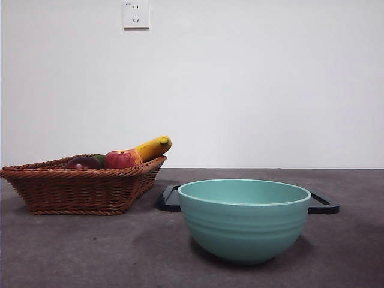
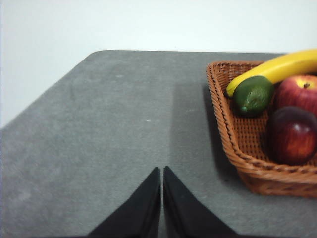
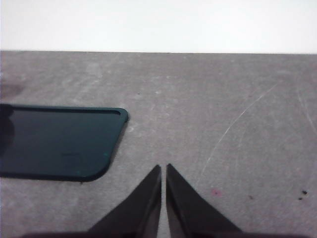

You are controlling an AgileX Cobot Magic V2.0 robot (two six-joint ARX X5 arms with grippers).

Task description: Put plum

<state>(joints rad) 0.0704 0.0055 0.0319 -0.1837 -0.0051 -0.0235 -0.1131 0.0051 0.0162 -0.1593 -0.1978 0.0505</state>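
A brown woven wicker basket [image 1: 84, 189] sits on the left side of the gray table [image 1: 72, 252]. Inside it lies the shiny dark purple-red round plum [image 2: 292, 135]. In the front view only the top of the plum [image 1: 83, 162] peeks over the basket rim. Just beside the plum is a red and yellow apple [image 1: 122, 159], and the two look like they touch. A small dark green fruit [image 2: 253, 95] lies next to them in the basket. A long yellow banana [image 1: 153, 147] leans on the far edge of the basket, with its tip sticking up over the rim.

A big round light green bowl [image 1: 244, 219] stands on the table near the camera, to the right of the basket and apart from it. Behind the bowl lies a flat dark tray with round corners [image 1: 170, 198]. Its ends show on both sides of the bowl.

The left tool [image 2: 162, 171] is above bare table, to the side of the basket and not touching it. Its two black jaws are pressed together and hold nothing. The right tool [image 3: 163, 168] is also over bare table, near a corner of the dark tray. Its jaws are pressed together too, with nothing between them. A white wall socket [image 1: 135, 14] is high up on the white wall.
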